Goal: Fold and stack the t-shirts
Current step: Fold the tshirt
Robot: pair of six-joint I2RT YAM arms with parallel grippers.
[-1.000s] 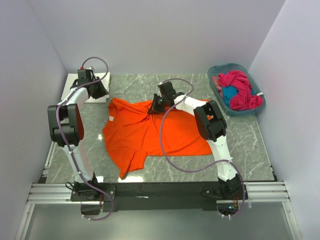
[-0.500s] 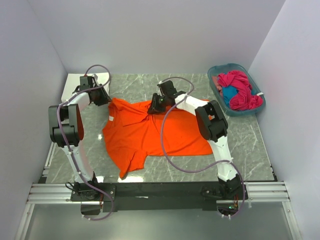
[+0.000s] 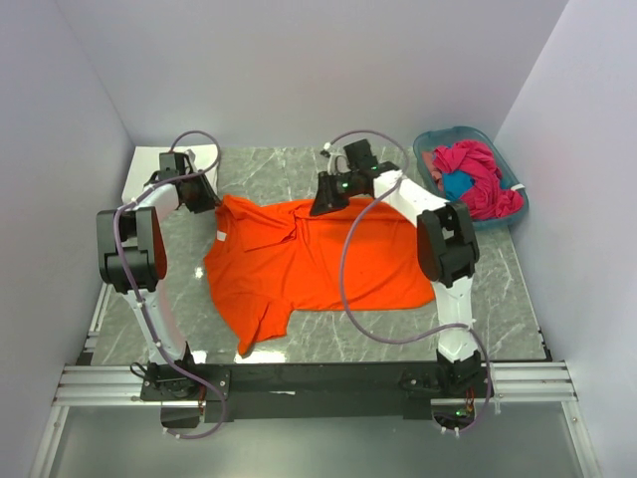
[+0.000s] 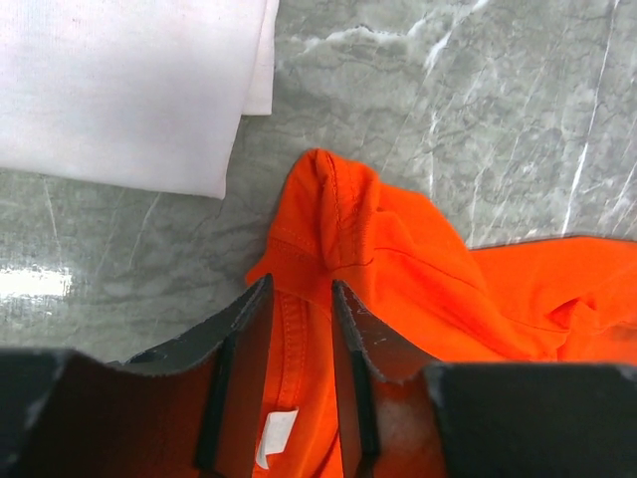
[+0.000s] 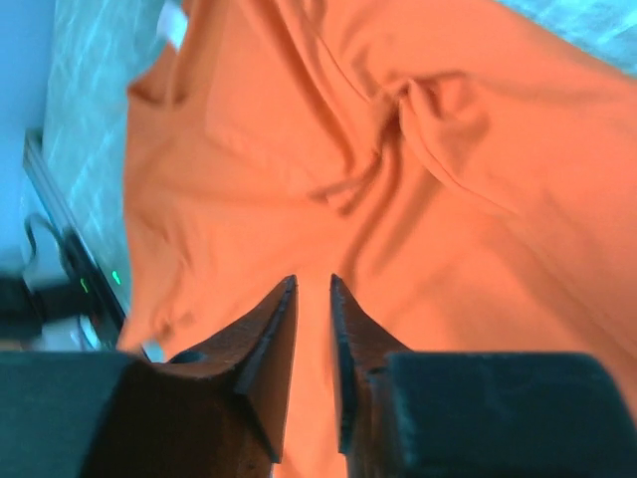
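The orange t-shirt (image 3: 309, 259) lies spread on the marble table, wrinkled along its top edge. My left gripper (image 3: 203, 198) is at the shirt's far left corner. In the left wrist view its fingers (image 4: 301, 291) stand narrowly apart astride the orange hem (image 4: 418, 269), near a white label. My right gripper (image 3: 321, 203) hovers over the shirt's top edge. In the right wrist view its fingers (image 5: 314, 284) are slightly apart and empty above the orange cloth (image 5: 398, 149). A folded white shirt (image 3: 146, 167) lies at the far left and also shows in the left wrist view (image 4: 119, 80).
A teal basket (image 3: 435, 184) at the far right holds a magenta shirt (image 3: 480, 174) and a blue one (image 3: 458, 187). Bare marble (image 3: 488, 289) shows right of the orange shirt. Walls close in on both sides.
My left gripper moved from the white shirt down to the orange shirt's corner. My right gripper pulled back and to the right, off the shirt's top edge.
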